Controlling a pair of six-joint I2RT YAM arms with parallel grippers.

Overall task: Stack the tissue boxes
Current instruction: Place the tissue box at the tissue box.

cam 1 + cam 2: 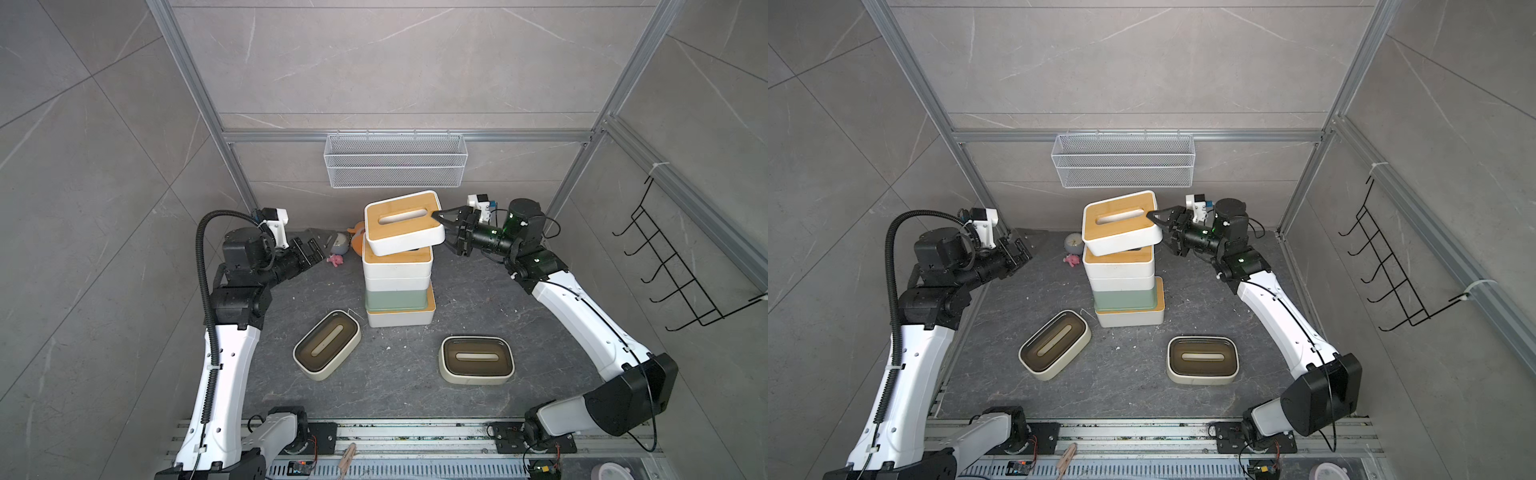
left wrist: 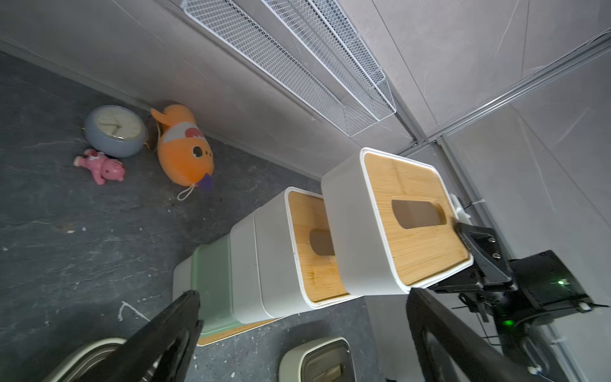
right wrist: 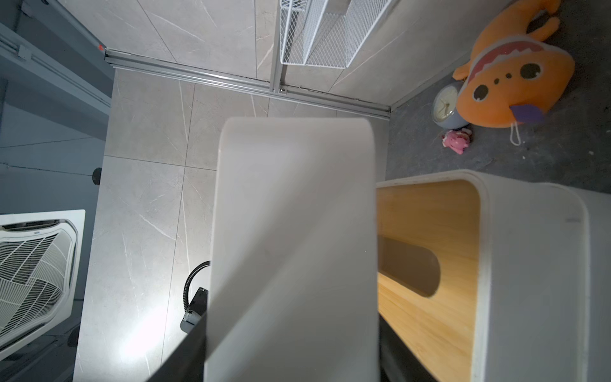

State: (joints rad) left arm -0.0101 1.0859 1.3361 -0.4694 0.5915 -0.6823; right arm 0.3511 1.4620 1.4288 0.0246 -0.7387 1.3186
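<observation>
Right gripper (image 1: 442,230) grasps the box (image 1: 401,226) tilted above the stack (image 1: 397,272): level, centre, then release. Left gripper (image 1: 312,248) gapes, idle.

no legible text, label or brand found. numerals on the clock (image 2: 115,128) dial too small to read; mark on the ceiling vent (image 3: 33,271) blurred.
</observation>
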